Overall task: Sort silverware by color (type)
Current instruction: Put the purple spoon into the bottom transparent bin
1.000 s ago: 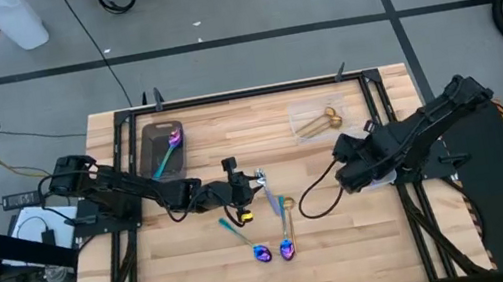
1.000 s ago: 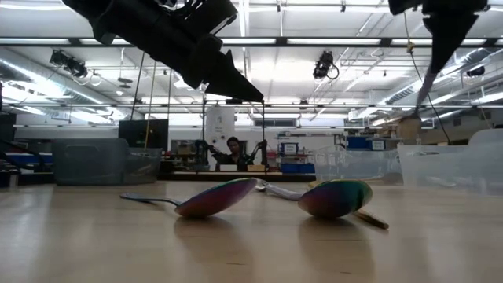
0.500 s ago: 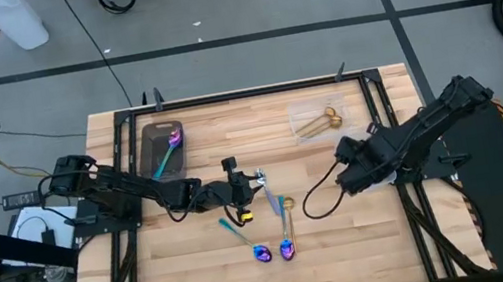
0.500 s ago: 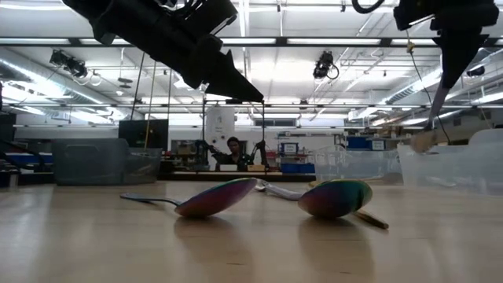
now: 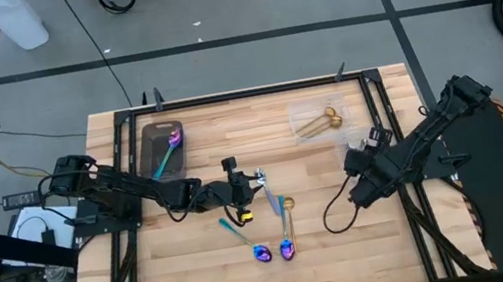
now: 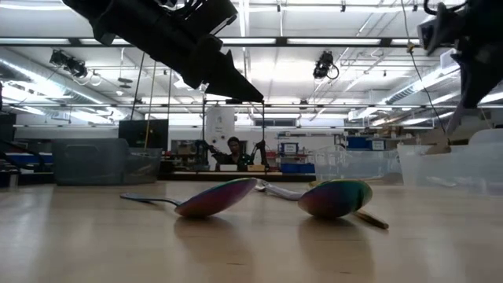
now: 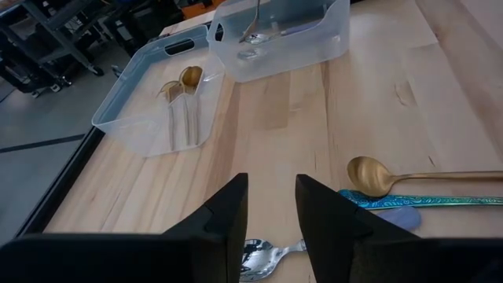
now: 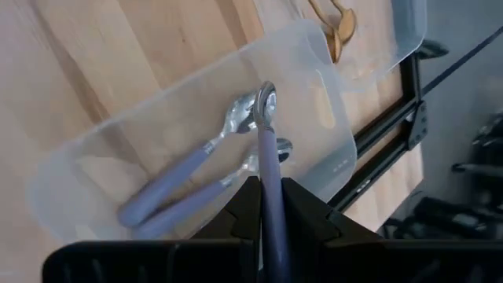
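Note:
My left gripper (image 7: 269,216) is open and hovers low over a silver spoon (image 7: 261,255), near the table's middle (image 5: 239,191). Beside it lie a gold spoon (image 7: 369,174) and two iridescent spoons (image 5: 262,253) (image 5: 287,249), flat on the wood. My right gripper (image 8: 271,200), near the table's right side (image 5: 359,183), is shut on a silver spoon with a greyish handle (image 8: 266,102), above a clear container (image 8: 330,157) that holds two like spoons (image 8: 196,169). Another iridescent spoon (image 5: 168,152) lies in the dark tray (image 5: 152,136). My right gripper pinches the spoon's greyish handle (image 8: 273,169) between its two fingers. The handle runs along the fingers and sticks out ahead of them, bowl end (image 8: 266,98) farthest away. The spoon is lifted clear, above the clear container.
A second clear container (image 5: 317,120) with gold spoons (image 7: 187,94) stands on the far right of the table. The dark tray sits far left. Bare wood lies along the near edge. A cable loop (image 5: 337,219) hangs by my right arm. A person (image 6: 233,149) shows far behind.
My right gripper has moved toward the table's right edge, carrying the spoon with it. My left arm and the spoons on the table have kept still.

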